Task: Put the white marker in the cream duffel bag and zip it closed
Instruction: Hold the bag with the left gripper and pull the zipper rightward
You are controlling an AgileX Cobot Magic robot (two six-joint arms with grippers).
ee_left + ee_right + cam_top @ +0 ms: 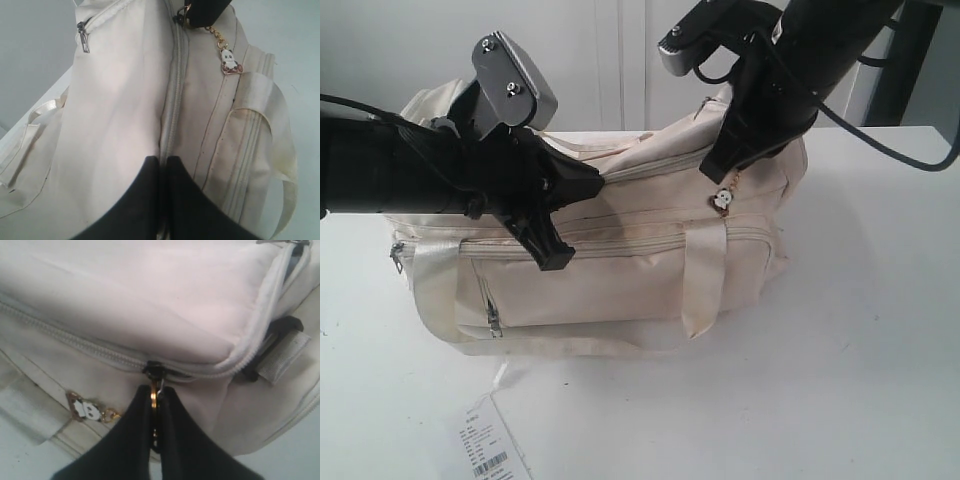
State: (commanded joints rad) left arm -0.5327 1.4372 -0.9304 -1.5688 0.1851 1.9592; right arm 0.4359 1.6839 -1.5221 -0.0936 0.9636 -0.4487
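On the white table (880, 330) the cream duffel bag (620, 285) looks nearly zipped; right gripper (156, 389) clamps its two-o'clock zip pull (153, 393), left gripper (163, 161) its seam (172, 100).

The duffel bag (620, 285) lies across the middle of the table (865, 330), one long side facing near, with a paper tag (492, 452) on the tabletop to its near left. The left gripper (163, 161) sits on the bag's top zip (176, 95) toward the left end. The right gripper (159, 389) is at the zip's right end, on the zip pull (154, 396), with a charm (723, 201) hanging just below it on the near side.
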